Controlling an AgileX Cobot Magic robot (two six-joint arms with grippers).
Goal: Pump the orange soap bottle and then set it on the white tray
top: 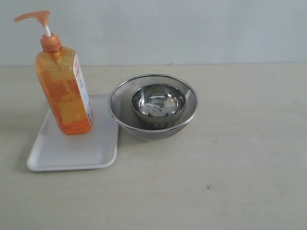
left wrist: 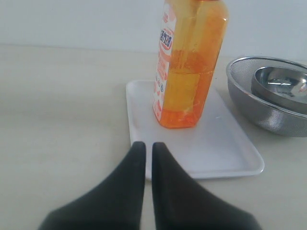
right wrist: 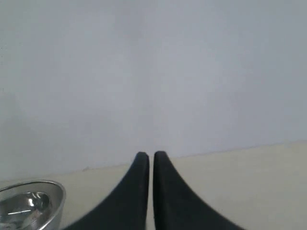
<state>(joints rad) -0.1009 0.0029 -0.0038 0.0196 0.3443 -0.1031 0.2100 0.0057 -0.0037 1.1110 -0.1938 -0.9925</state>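
The orange soap bottle (top: 64,93) stands upright on the white tray (top: 72,153), at the tray's far end, its pump head (top: 33,17) raised on a white stem. The left wrist view shows the bottle (left wrist: 189,72) and the tray (left wrist: 225,148) just beyond my left gripper (left wrist: 148,145), which is shut with nothing in it and sits back from the tray's near edge. My right gripper (right wrist: 148,155) is shut and empty, facing the wall above the table. Neither gripper appears in the exterior view.
A steel mesh bowl (top: 153,108) with a smaller steel bowl (top: 158,101) nested inside sits right next to the tray's right side. Both bowls (left wrist: 273,93) show in the left wrist view and in the right. A pale wall stands behind the table.
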